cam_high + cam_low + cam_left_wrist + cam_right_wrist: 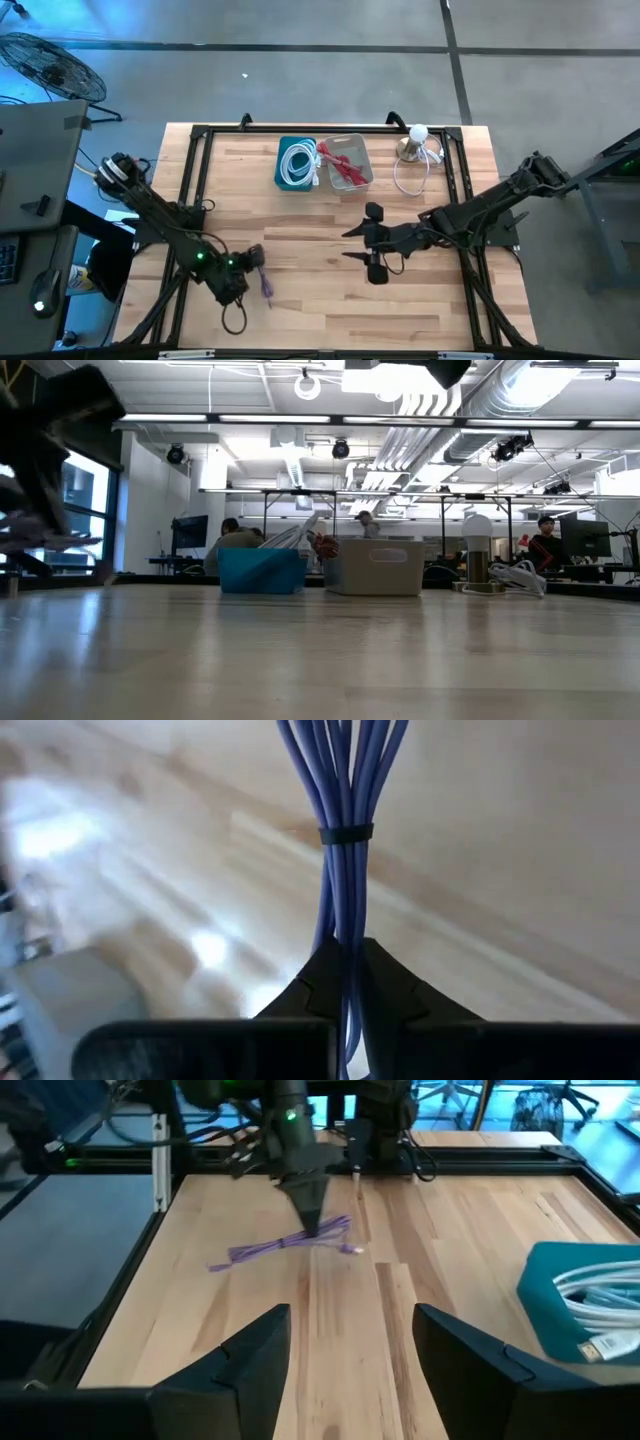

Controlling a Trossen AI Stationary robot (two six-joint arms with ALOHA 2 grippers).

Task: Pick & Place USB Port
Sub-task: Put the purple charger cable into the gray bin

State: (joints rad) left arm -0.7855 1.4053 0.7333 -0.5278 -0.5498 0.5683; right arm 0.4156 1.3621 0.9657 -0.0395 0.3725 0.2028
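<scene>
- Purple cable bundle (343, 830), bound by a dark tie (346, 833), is held just above the table's front left part; its loose end with a small plug points toward the table's middle in the right wrist view.
- Left gripper (258, 268) is clamped tight on this bundle, the strands pinched between its two dark fingers (310, 985).
- Right gripper (352, 243) hangs over the middle of the table, well apart from the bundle, fingers half open and holding nothing.
- Blue bin (284, 178) at the far edge holds a coiled white cable (298, 160); touching its right side, a grey bin (358, 183) holds red cables (338, 162).
- Lamp with a round white bulb (417, 134) stands right of the bins, its white cord (410, 177) looping toward the near side.
- Table (320, 300) is pale wood planks with a black metal frame (300, 128) around it.
- Floor is grey concrete; a fan (48, 62) and a desk with a mouse (44, 293) stand at left.
- Beyond the table, the low view shows an open workshop with white ceiling ducts, strip lights, monitors and seated people (545, 540).
- No brand or writing can be read.
</scene>
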